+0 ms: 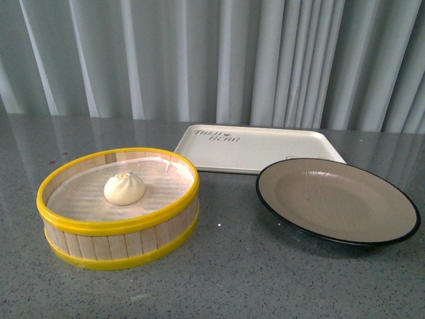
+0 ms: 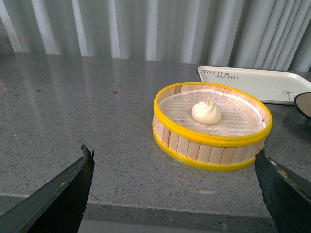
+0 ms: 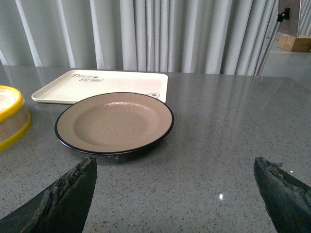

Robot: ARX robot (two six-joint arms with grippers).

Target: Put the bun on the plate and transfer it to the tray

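The white bun (image 1: 124, 189) sits in the yellow-rimmed wooden steamer basket (image 1: 119, 226) at the front left; it also shows in the left wrist view (image 2: 206, 112). The taupe plate (image 1: 337, 200) with a black rim lies empty at the right, and also shows in the right wrist view (image 3: 114, 122). The cream tray (image 1: 255, 147) lies behind the plate and basket, partly covered by the plate. Neither gripper shows in the front view. My left gripper (image 2: 172, 155) is open, near the table's front edge, short of the basket. My right gripper (image 3: 175, 167) is open, short of the plate.
The grey speckled table (image 1: 232, 279) carries everything; its front edge shows in the left wrist view (image 2: 146, 206). A pale pleated curtain (image 1: 212, 60) hangs behind. A stand and a box (image 3: 294, 41) are off the table's far right.
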